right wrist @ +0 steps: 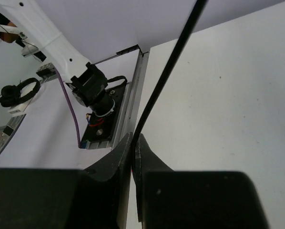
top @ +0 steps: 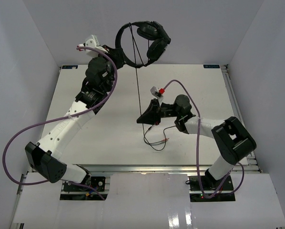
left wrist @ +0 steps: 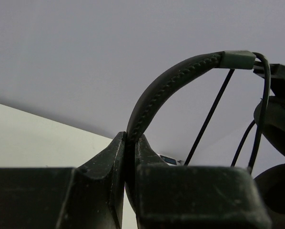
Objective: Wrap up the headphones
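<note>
The black headphones (top: 149, 40) hang in the air above the table's far edge. My left gripper (top: 115, 51) is shut on the padded headband (left wrist: 166, 88), with the earcups (left wrist: 278, 143) to its right. The thin black cable (top: 138, 90) runs taut from the headset down to my right gripper (top: 143, 120), which is shut on it (right wrist: 166, 71) above the table's middle. Below that grip the cable's loose end loops on the table, ending in the two coloured plugs (top: 164, 140).
The white table (top: 104, 129) has raised metal rails along its edges (top: 230, 90). White walls stand close on the left, back and right. Purple robot cables (top: 18, 138) loop off both arms. The right wrist view shows the left arm's base (right wrist: 92, 88) beyond the table edge.
</note>
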`<state>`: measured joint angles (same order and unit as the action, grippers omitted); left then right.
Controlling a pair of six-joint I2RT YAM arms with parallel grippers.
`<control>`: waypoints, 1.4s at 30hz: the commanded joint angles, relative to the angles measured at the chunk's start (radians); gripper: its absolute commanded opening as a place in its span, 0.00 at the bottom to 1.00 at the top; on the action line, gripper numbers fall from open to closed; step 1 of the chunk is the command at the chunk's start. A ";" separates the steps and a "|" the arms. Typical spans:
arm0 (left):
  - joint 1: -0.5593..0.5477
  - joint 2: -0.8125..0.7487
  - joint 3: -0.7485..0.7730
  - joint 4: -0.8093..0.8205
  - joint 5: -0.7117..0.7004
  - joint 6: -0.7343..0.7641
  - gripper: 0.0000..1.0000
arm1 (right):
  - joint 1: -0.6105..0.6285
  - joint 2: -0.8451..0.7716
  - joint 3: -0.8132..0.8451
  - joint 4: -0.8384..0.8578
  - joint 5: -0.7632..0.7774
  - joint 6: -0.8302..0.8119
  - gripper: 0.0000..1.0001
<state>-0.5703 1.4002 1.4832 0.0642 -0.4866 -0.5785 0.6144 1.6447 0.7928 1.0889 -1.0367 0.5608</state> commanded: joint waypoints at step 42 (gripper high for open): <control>0.201 0.025 0.108 -0.151 0.009 -0.233 0.00 | 0.068 -0.256 0.062 -0.815 0.200 -0.727 0.08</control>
<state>-0.3908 1.4536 1.5272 -0.2104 -0.4307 -0.7338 0.6636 1.3827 0.8197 0.3715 -0.8152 -0.1285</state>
